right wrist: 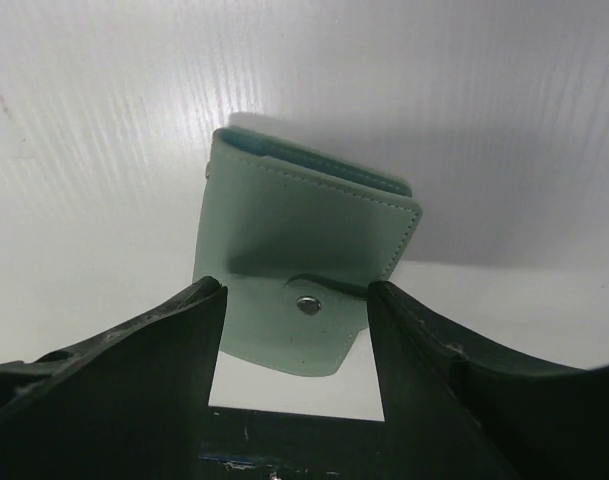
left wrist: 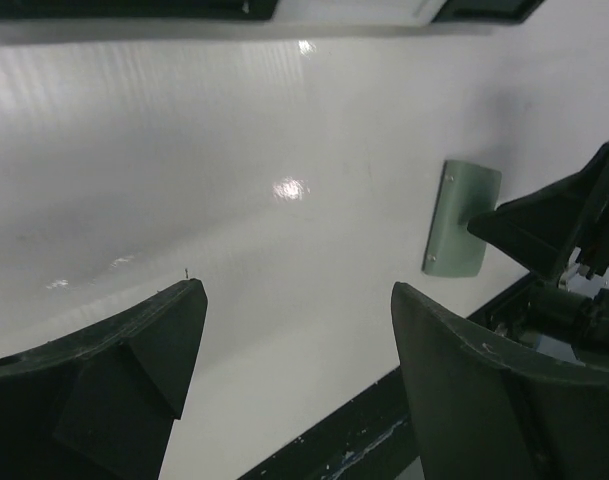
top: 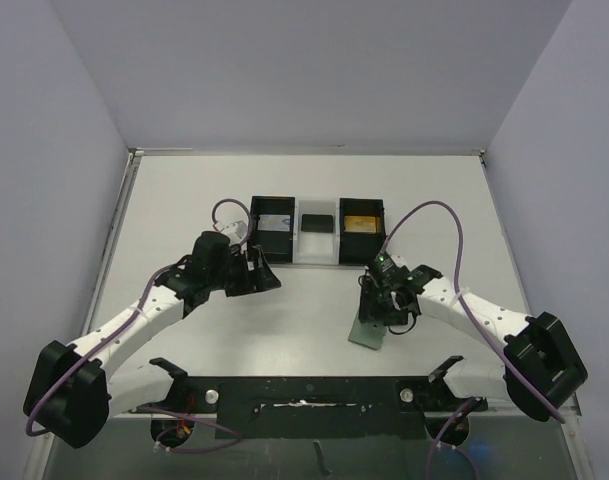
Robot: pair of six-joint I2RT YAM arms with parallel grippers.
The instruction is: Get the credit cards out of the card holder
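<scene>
The grey-green card holder (top: 366,333) lies folded shut on the white table near the front rail, its tab and metal snap facing up (right wrist: 304,250). No credit cards show at the holder; whatever it holds is hidden. My right gripper (top: 382,308) hangs just above it, open, with its fingertips (right wrist: 296,288) on either side of the tab and not touching it. To the left, my left gripper (top: 264,272) is wide open over bare table (left wrist: 296,285), with nothing between its fingers. The card holder (left wrist: 462,218) also shows in the left wrist view, far right.
A black-and-clear three-compartment tray (top: 254,230) stands at the middle back. Each compartment holds a flat card-like item: pale blue, black and gold. A black rail (top: 304,400) runs along the table's front edge, close in front of the holder.
</scene>
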